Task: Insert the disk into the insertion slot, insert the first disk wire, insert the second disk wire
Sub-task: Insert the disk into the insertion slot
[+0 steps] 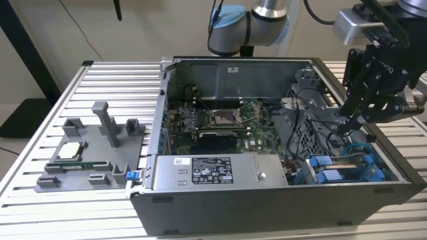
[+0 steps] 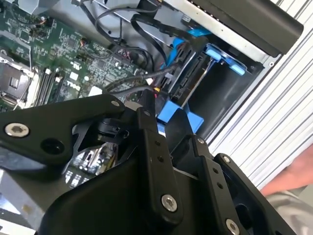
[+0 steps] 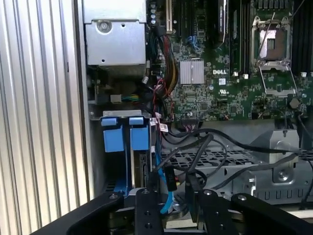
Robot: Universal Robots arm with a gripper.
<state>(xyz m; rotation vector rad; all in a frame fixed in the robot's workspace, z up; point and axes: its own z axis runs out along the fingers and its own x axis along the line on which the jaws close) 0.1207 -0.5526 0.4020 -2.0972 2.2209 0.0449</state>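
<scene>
Where the open computer case (image 1: 267, 210) sits on the surface (image 1: 40, 210), the end effector (image 1: 345, 125) hangs at the exterior view's right, above the insertion slot (image 1: 350, 160); the disk (image 1: 327, 175) stands inside it; in the second wrist view black cables (image 2: 129, 82) run beside the disk; in the first wrist view a blue cable (image 3: 166, 196) passes the end effector; spread or pinching, I cannot tell.
</scene>
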